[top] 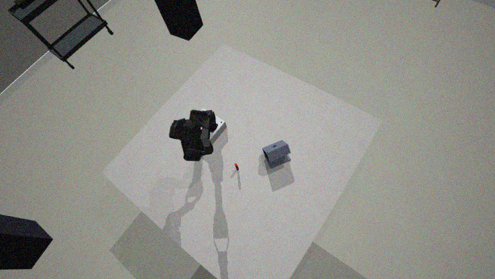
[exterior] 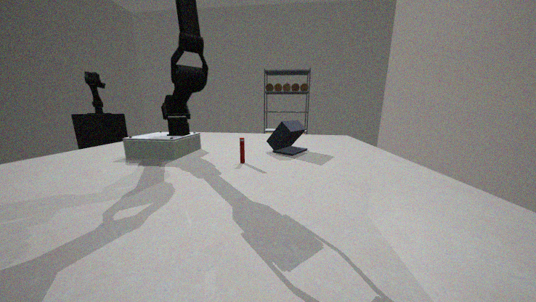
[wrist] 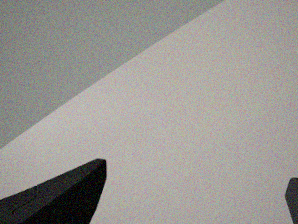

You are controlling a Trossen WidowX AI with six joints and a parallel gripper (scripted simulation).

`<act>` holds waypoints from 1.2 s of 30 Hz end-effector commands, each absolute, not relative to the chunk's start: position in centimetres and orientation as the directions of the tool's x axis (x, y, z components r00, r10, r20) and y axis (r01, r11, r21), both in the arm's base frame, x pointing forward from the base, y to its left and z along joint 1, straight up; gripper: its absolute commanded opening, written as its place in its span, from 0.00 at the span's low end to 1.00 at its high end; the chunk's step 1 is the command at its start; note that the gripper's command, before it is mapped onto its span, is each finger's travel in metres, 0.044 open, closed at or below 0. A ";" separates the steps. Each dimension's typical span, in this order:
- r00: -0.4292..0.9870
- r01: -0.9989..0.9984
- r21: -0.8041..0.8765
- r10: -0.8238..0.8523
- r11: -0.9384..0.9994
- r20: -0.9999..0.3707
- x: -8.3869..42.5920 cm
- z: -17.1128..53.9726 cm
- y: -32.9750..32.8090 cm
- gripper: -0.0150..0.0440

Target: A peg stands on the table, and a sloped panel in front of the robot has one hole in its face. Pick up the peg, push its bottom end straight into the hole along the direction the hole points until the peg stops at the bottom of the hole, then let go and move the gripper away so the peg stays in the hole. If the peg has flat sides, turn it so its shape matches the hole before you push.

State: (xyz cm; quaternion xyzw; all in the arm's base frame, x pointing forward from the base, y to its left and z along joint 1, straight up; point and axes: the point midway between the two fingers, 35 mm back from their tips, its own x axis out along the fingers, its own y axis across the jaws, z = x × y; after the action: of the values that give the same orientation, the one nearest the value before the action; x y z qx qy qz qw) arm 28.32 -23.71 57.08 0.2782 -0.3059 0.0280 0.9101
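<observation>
A slim red peg (top: 236, 167) (exterior: 242, 152) stands upright on the table between the robot's base and the panel. The blue-grey sloped panel (top: 281, 150) stands on a flat foot, and its face shows one small dark hole (top: 274, 146) in the top view. The hole's face is turned away in the exterior view. My gripper (wrist: 197, 179) is open, with its two fingers wide apart in the wrist view and nothing between them. It is high above the table, out of the top of the exterior view, and cannot be made out against the dark arm in the top view. Neither peg nor panel shows in the wrist view.
The arm's white base box (exterior: 149, 149) stands left of the peg. The panel's foot (exterior: 290, 151) juts out under its sloped block. The table edge crosses the wrist view. A shelf rack (exterior: 265, 108) and a dark stand (exterior: 100, 129) with another arm are in the background.
</observation>
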 end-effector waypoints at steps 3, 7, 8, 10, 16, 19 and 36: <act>0.800 -0.219 0.462 -0.113 0.859 0.590 27.2 57.8 -23.2 1.00; 0.769 -0.211 0.398 -0.100 0.893 0.632 24.6 59.6 -22.0 1.00; 0.761 -0.209 0.386 -0.099 0.899 0.642 23.9 60.0 -21.7 1.00; 0.744 -0.205 0.368 -0.099 0.907 0.660 22.8 60.7 -21.3 1.00; 0.693 -0.199 0.320 -0.098 0.926 0.714 19.6 62.6 -20.1 1.00; 0.668 -0.195 0.294 -0.093 0.936 0.739 18.1 63.5 -19.4 1.00; 0.543 -0.158 0.118 -0.014 0.980 0.839 10.9 67.2 -12.9 1.00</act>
State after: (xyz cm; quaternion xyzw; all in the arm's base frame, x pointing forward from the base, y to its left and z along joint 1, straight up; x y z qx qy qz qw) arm 12.14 -14.84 66.53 0.1117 -0.4641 0.0350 0.8780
